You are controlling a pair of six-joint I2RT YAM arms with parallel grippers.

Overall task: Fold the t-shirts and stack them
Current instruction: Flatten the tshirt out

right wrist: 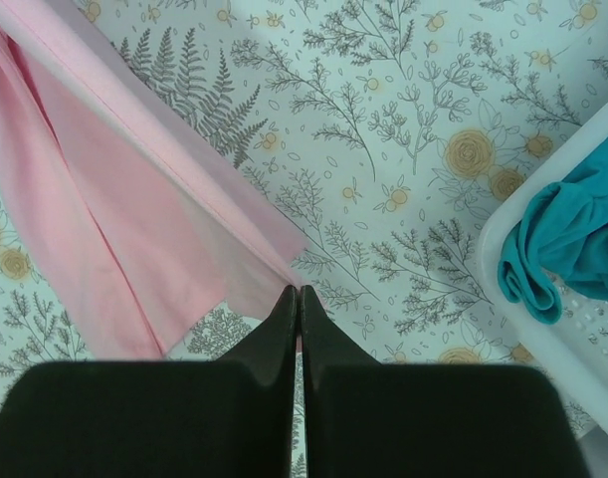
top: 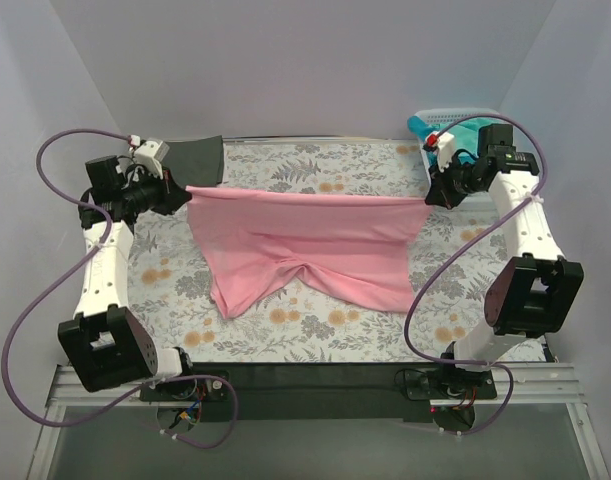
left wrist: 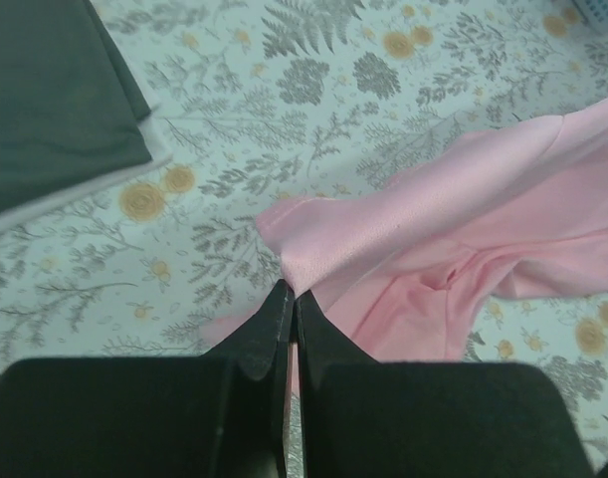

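Note:
The light pink t-shirt [top: 305, 245] hangs stretched between my two grippers above the floral tablecloth, its lower part draping onto the cloth. My left gripper [top: 183, 192] is shut on its left corner [left wrist: 313, 254]. My right gripper [top: 428, 197] is shut on its right corner [right wrist: 234, 214]. The dark charcoal grey t-shirt [top: 197, 160] lies folded at the back left and shows in the left wrist view [left wrist: 55, 100]. The teal-turquoise t-shirt [top: 425, 128] lies in the white mesh basket [top: 455, 116] at the back right, also in the right wrist view [right wrist: 572, 234].
The floral tablecloth [top: 315, 325] covers the table. The basket's white rim [right wrist: 503, 269] lies close to the right of my right gripper. A dark rail [top: 315, 378] runs along the near edge between the arm bases.

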